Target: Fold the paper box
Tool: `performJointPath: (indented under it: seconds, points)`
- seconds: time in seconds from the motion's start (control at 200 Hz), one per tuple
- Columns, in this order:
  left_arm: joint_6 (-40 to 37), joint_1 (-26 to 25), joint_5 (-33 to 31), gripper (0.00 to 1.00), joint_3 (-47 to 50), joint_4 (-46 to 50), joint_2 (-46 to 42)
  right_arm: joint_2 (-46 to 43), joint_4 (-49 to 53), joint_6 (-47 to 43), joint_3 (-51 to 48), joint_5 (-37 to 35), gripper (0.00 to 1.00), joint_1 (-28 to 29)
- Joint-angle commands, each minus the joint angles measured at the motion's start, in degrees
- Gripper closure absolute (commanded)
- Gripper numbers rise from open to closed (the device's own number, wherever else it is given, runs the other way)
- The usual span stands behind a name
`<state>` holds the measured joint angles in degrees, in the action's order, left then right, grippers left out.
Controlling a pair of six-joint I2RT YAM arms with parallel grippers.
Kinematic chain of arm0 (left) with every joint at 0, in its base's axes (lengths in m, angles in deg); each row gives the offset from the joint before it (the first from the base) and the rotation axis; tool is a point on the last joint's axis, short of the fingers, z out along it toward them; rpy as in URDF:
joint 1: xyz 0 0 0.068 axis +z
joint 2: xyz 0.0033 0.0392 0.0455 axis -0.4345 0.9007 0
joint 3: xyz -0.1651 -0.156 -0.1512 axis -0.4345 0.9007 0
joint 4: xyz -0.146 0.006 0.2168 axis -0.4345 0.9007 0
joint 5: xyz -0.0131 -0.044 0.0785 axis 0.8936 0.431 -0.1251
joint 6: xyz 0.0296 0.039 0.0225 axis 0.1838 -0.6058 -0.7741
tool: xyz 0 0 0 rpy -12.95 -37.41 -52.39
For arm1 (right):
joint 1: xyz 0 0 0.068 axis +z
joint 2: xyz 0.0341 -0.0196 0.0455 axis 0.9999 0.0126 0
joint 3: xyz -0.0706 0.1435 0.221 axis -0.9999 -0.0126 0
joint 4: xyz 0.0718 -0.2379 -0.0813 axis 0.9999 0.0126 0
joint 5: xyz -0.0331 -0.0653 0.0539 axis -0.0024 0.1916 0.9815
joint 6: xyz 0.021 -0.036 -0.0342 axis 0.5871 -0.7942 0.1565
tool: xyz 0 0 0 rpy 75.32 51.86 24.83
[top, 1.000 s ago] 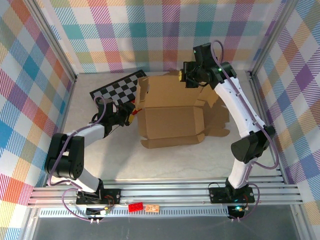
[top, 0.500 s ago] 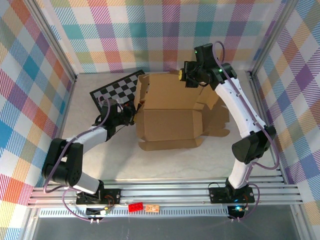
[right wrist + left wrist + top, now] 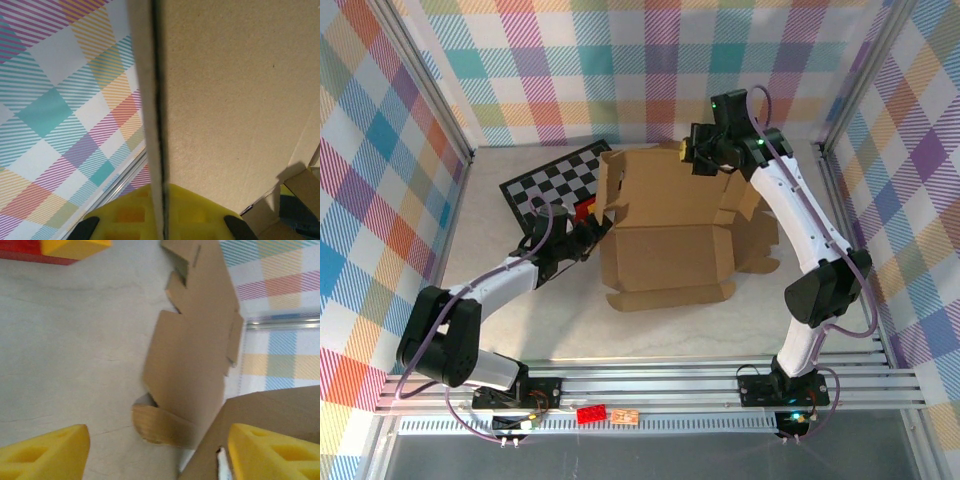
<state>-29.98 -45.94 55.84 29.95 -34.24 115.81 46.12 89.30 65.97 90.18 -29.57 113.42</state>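
left claw (image 3: 590, 228) has slid up to the paper box (image 3: 670, 255), spread wide, empty; right claw (image 3: 688, 152) pinches its back edge.

Bright, even overhead light (wrist views softly blurred).

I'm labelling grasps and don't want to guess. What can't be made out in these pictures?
- Red-and-yellow object: left wrist view, cut by the top edge.
- Box's right flaps: top view, partly under the right arm.
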Motion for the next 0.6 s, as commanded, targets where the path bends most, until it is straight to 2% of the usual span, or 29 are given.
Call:
performJointPath:
  seconds: [0.0, 0.18, 0.385, 0.595]
  points:
    - [-5.42, -0.47, -5.84, 0.24, -2.16, 11.97, -3.1, -2.4, -3.22, -1.68, -2.51, 1.16, 1.0, 1.02]
    - [-7.99, -0.63, -10.28, 0.23, -0.27, 27.92, -7.97, -4.88, -9.71, -3.39, -10.26, -1.83, 1.0, 3.34]
    - [-9.62, -0.56, -13.16, 0.24, 4.98, 38.31, -16.93, -4.48, -15.13, -8.79, -13.07, -3.56, 1.0, 4.73]
    - [-11.3, -0.06, -19.43, 0.29, 1.0, 49.57, -25.42, -4.58, -18.74, -12.07, -17.79, -3.42, 1.0, 7.77]
